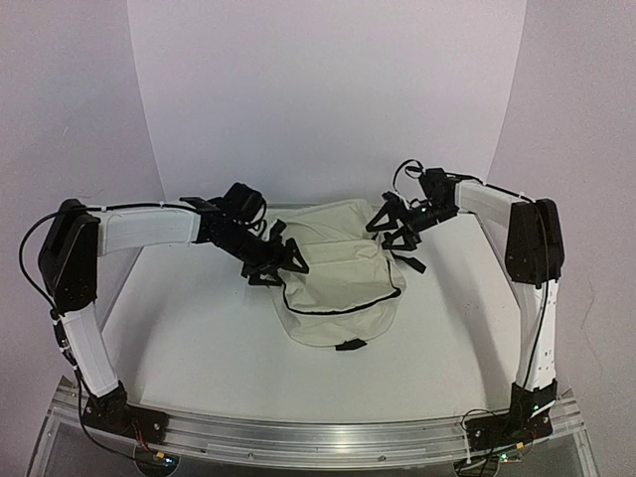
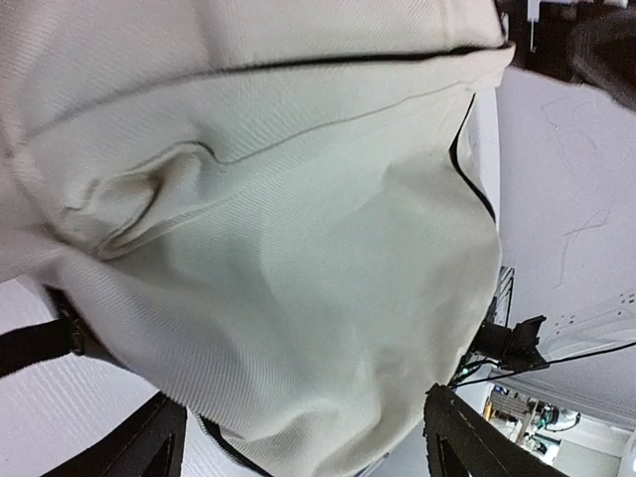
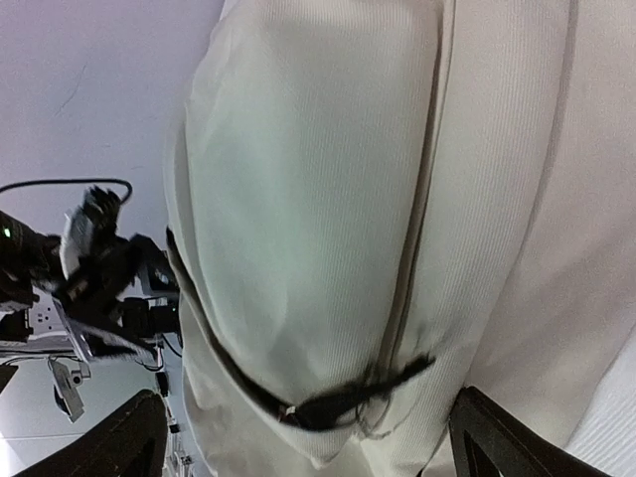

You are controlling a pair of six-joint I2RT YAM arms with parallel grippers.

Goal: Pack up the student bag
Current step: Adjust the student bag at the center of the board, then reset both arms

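The student bag (image 1: 338, 273), cream fabric with a black zipper line, lies slumped in the middle of the white table. My left gripper (image 1: 283, 260) is at its left upper side and my right gripper (image 1: 397, 234) at its right upper corner. In the left wrist view the student bag (image 2: 278, 248) fills the frame and bulges between the wide-apart fingers of the left gripper (image 2: 308, 452), which is open. In the right wrist view the right gripper (image 3: 308, 447) is also open, with the student bag (image 3: 328, 199) and a black zipper pull (image 3: 338, 402) between its fingers.
A black strap (image 1: 412, 263) trails off the bag's right side and a black buckle (image 1: 348, 345) sits at its near edge. Another black strap (image 2: 30, 343) shows at the left. An aluminium rail (image 1: 328, 437) runs along the table's near edge. A white backdrop stands behind.
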